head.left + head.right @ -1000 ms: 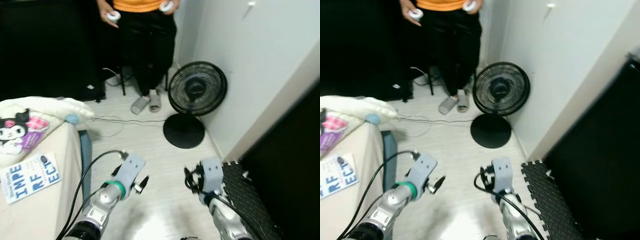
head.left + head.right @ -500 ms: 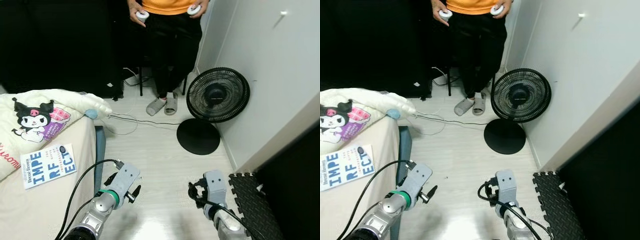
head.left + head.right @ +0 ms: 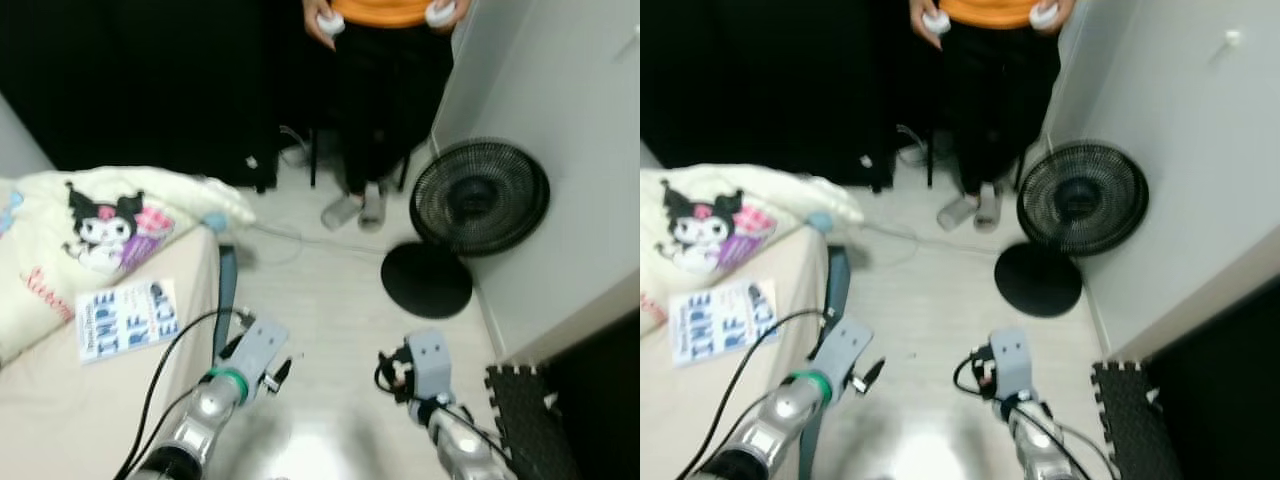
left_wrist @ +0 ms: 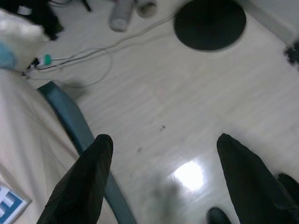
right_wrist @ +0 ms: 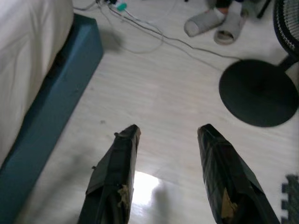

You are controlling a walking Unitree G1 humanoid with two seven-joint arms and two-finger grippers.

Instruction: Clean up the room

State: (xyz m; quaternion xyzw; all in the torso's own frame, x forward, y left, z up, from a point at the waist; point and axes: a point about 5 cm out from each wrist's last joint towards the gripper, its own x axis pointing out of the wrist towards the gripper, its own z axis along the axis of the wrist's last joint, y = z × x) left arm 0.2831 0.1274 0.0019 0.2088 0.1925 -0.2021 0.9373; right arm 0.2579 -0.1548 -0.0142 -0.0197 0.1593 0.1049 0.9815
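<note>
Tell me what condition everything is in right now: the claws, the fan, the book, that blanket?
left gripper: open, holding nothing, above the floor.
right gripper: open, holding nothing, above the floor.
fan: upright on its round base by the wall; too blurred to tell whether it runs.
book: closed, flat on the bed.
blanket: rumpled on the bed.
cable: loose across the floor.

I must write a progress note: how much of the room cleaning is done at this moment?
Nothing looks done. Both grippers, left and right, are open and hold nothing above the pale floor. The white-and-blue book lies on the bed, a thin cable on the floor.
</note>
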